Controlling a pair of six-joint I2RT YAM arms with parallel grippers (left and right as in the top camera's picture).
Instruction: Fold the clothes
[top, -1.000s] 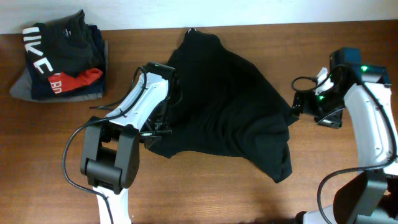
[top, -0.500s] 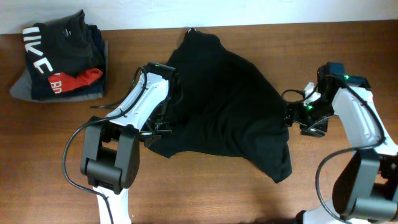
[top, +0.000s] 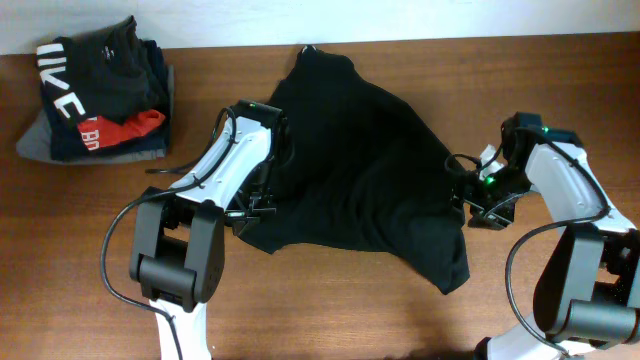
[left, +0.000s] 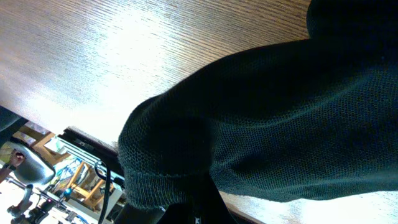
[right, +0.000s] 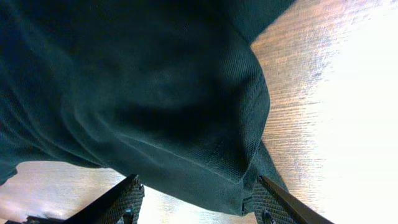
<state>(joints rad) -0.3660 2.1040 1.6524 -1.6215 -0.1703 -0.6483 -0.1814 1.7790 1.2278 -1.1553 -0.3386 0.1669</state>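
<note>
The clothes, a black long-sleeved garment, lie crumpled across the middle of the wooden table. My left gripper sits at the garment's lower left edge and is shut on a ribbed hem fold. At the garment's right edge, my right gripper is open. In the right wrist view a bulging fold of the black cloth lies below its two fingers, which do not touch it yet. The left gripper is plainly visible in the overhead view.
A pile of folded garments, dark with white letters over red and grey, sits at the table's back left corner. Bare wood shows along the front and at the far right.
My right gripper has moved left from beside the garment to above its right edge, and its jaws have narrowed. The left arm and its grip are unchanged.
</note>
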